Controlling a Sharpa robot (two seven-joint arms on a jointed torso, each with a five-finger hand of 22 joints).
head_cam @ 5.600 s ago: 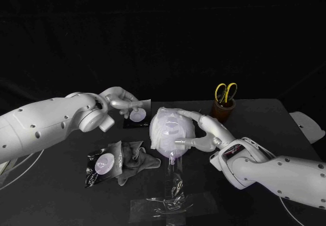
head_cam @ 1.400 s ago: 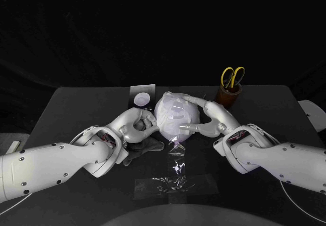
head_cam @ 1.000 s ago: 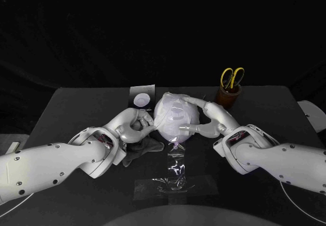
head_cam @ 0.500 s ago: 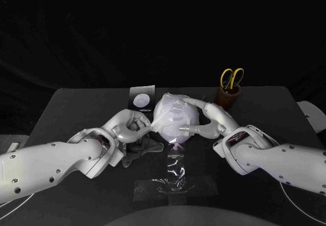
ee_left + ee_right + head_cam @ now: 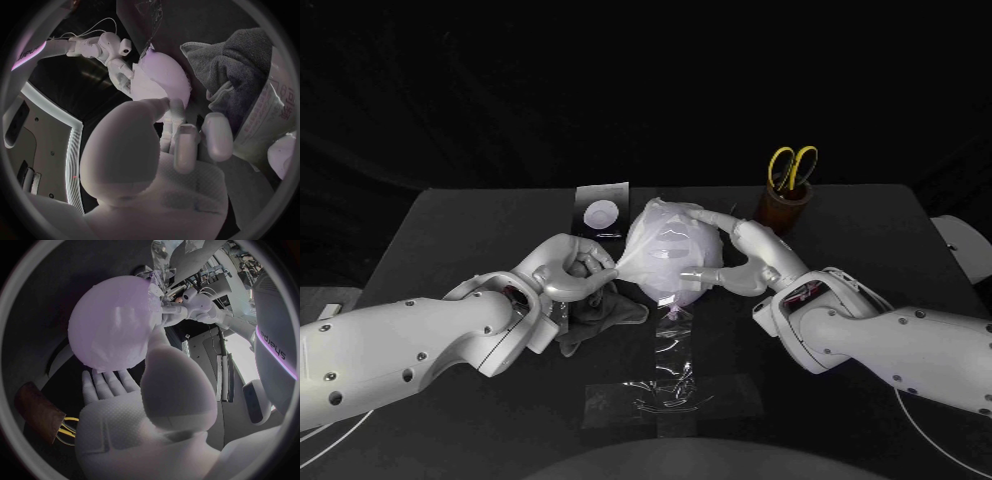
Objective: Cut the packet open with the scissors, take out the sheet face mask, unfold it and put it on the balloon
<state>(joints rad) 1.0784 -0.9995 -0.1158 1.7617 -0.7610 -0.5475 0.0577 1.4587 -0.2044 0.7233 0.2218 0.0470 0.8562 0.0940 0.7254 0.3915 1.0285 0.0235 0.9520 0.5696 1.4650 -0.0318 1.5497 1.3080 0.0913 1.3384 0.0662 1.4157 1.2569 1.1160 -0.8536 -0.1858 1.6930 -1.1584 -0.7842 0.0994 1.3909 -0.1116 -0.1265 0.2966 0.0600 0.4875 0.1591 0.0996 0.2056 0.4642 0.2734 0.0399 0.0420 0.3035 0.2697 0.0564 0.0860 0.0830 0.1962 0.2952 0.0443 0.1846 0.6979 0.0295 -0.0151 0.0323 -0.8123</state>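
While the balloon (image 5: 678, 268) stands near the middle of the black table (image 5: 459, 225), the sheet face mask (image 5: 661, 240) lies draped over its upper surface, its eye and mouth openings facing up. The left hand (image 5: 571, 274) sits just left of the balloon with its fingers (image 5: 602, 264) curled in. In the left wrist view the thumb and fingertips meet on the mask's left edge, so this hand pinches the mask.

The right hand (image 5: 737, 256) cups the balloon's right side. One finger reaches over the top and the thumb presses low on the near side, so the balloon is held between them with the other fingers spread against its skin.

A strip of clear film (image 5: 669, 372) runs from the balloon's neck toward the near edge of the table. A grey cloth (image 5: 599, 314) lies crumpled near the left hand, beside the left forearm. The packet (image 5: 600, 210), dark with a pale disc, rests flat on the far side, just left of the balloon. The scissors (image 5: 789, 168), with yellow handles uppermost, stand in a brown cup (image 5: 783, 210) at far right, apart from both hands.
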